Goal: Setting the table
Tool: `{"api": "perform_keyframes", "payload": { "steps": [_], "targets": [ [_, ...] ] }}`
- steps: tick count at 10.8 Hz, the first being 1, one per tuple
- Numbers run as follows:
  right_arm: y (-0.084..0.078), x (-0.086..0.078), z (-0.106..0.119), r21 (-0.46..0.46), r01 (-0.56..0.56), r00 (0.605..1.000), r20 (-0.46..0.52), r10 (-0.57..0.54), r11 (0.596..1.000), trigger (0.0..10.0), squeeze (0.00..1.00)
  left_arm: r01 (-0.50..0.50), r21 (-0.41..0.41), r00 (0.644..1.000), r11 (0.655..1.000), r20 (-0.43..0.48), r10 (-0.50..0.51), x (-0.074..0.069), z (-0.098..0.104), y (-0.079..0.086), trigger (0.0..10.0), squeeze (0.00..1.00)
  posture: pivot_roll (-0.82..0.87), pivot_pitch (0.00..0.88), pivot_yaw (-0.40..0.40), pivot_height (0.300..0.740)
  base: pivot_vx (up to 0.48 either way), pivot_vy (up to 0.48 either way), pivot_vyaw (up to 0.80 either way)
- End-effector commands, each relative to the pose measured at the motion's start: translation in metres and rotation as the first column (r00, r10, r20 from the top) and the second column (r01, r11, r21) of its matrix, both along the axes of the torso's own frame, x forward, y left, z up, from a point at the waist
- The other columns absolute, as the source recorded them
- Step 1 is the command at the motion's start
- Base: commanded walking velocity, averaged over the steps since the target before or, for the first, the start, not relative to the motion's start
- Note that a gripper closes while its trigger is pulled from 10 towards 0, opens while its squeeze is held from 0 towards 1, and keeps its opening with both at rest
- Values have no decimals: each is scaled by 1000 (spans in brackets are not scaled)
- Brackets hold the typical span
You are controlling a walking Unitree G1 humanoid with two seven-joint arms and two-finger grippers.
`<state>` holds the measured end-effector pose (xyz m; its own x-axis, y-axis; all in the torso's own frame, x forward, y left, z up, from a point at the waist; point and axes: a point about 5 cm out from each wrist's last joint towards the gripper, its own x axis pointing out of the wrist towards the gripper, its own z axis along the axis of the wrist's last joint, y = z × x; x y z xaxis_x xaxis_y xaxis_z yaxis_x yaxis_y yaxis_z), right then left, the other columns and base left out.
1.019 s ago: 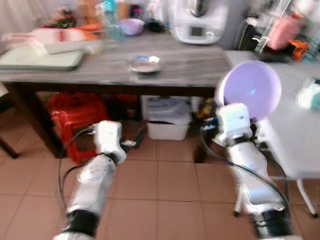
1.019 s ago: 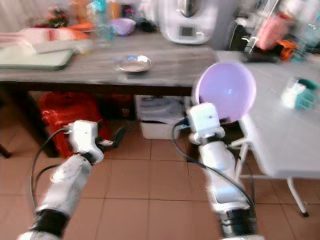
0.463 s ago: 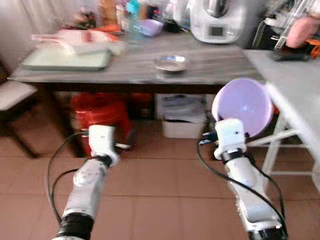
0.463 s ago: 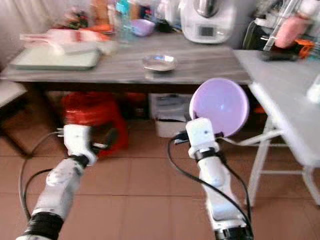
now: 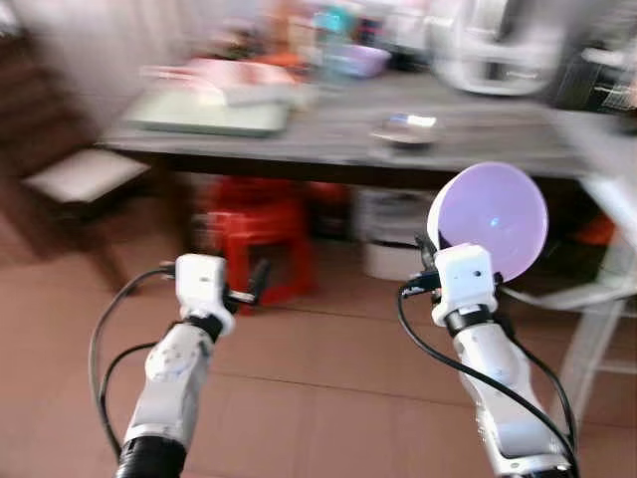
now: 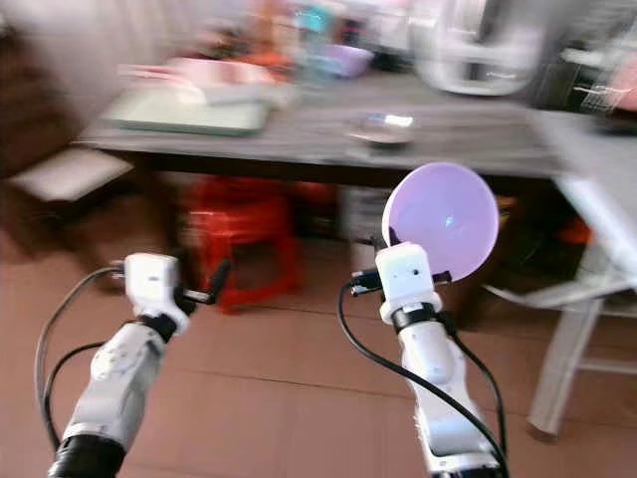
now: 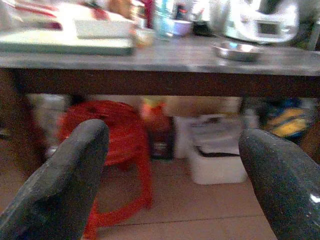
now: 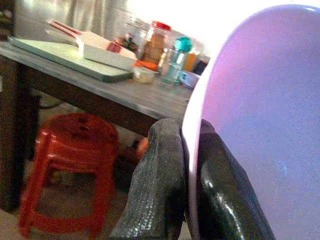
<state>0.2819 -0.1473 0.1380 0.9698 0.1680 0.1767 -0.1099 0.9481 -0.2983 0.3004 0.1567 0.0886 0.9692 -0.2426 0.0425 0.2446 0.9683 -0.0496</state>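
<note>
The right gripper [image 8: 182,200] pinches the rim of a lilac plastic bowl [image 5: 490,219], held on edge short of the dark table [image 5: 328,134]. Light, stiff and probably slick, it suits that rim hold. The left gripper [image 7: 175,180] gapes wide, holding nothing.

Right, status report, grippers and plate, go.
Right gripper shut on the round lilac plastic plate, held upright on edge. Left gripper open, empty. Dark wooden table ahead, red plastic stool under it.
</note>
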Motion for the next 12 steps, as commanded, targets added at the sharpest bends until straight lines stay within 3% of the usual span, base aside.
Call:
{"api": "perform_keyframes", "payload": {
  "steps": [1, 2, 4, 7, 12],
  "targets": [
    [-9, -3, 1, -9, 21, 1000, -1, -21, 1000, 10000, 0, -6, 16, 1000, 1000, 21, 6, 0, 4, -3, 10000, 0, -2, 11, -2, 740, 0, 0, 0],
    [-16, -9, -4, 16, 56, 998, -27, -56, 998, 10000, 0, -93, 57, 995, 994, 38, 91, -4, 5, 11, 10000, 0, 2, 12, 0, 740, 0, 0, 0],
    [-15, -18, -9, 32, 64, 997, -46, -63, 997, 10000, 0, -108, 56, 994, 993, 25, 107, -13, 1, 19, 10000, 0, 9, 14, 2, 740, 0, 0, 0],
    [-10, -19, -10, 51, 60, 997, -58, -57, 997, 10000, 0, -54, 35, 998, 998, 26, 53, -13, 3, 6, 10000, 0, 3, 15, 8, 740, 89, 0, 146],
    [-13, -12, -6, 44, 72, 996, -51, -70, 996, 10000, 0, -35, 22, 999, 999, 22, 34, -9, 6, 5, 10000, 0, 4, 9, 11, 740, 303, 0, 0]
  ]
}}
